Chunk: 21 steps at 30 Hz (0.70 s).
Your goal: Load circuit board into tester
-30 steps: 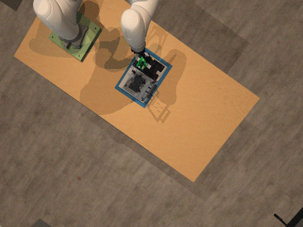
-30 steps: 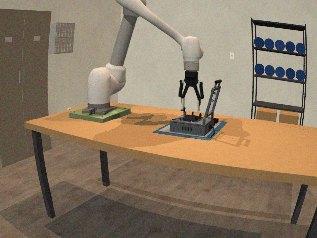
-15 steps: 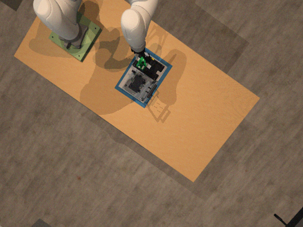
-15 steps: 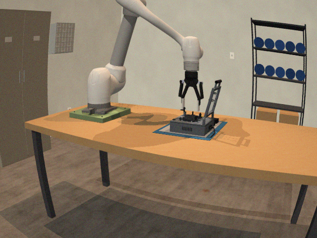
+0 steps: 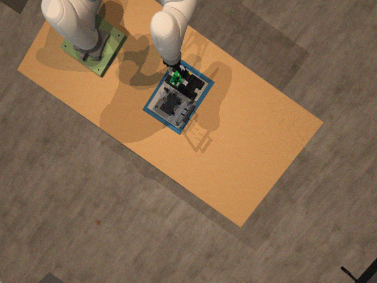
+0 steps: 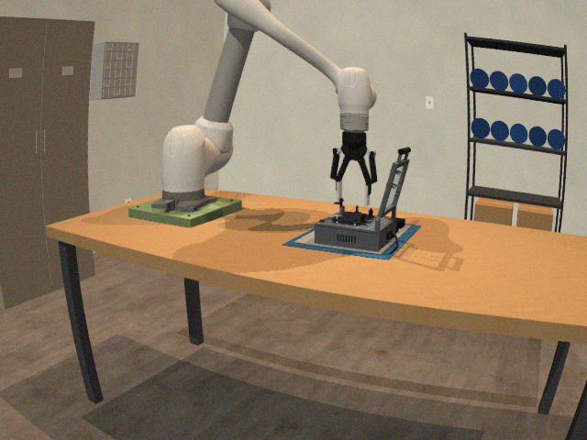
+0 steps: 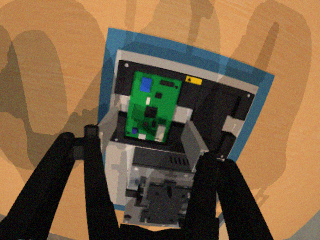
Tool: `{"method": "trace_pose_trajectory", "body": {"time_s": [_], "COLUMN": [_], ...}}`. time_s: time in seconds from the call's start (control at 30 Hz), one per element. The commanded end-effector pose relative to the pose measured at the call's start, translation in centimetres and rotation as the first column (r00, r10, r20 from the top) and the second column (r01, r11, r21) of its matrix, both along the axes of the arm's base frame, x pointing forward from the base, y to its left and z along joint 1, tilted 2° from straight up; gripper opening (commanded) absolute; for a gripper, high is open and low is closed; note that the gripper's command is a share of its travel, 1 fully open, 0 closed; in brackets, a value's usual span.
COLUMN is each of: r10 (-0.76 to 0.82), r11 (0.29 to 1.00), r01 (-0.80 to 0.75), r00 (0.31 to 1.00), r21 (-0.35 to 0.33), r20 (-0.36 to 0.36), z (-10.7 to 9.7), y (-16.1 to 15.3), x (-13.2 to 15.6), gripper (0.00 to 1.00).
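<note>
A: Where is the small green circuit board [image 7: 154, 107] kept?

B: It is laid flat in the black tray [image 7: 220, 103] on the orange wooden table [image 6: 483, 279].

A: And the black pincer [image 6: 352, 192]?

B: It is held wide open above it, with nothing gripped.

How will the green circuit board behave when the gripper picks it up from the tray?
The circuit board looks flat and thin, so it is probably stiff and light. Lying low in the black tray, it likely must be pinched by its long edges. The open gripper hangs above it; small parts on its face may be fragile.
</note>
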<state>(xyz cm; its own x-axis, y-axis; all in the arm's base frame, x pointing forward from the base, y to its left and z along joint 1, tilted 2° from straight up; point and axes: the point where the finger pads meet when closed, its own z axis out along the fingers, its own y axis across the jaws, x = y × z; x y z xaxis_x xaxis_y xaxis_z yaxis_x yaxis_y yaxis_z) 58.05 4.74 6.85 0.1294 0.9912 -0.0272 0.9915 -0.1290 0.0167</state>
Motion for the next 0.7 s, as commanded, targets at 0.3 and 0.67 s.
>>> {"method": "trace_pose_trajectory", "body": {"time_s": [0.3,0.67], "r10": [0.001,0.001], "r11": [1.000,1.000], "r01": [-0.001,-0.001], "r00": [1.000,1.000], "r21": [0.000,0.000], "r20": [0.000,0.000], "z": [-0.11,-0.95], "y": [0.00,-0.01], "x": [0.00,0.00], "gripper": [0.58,0.58]}}
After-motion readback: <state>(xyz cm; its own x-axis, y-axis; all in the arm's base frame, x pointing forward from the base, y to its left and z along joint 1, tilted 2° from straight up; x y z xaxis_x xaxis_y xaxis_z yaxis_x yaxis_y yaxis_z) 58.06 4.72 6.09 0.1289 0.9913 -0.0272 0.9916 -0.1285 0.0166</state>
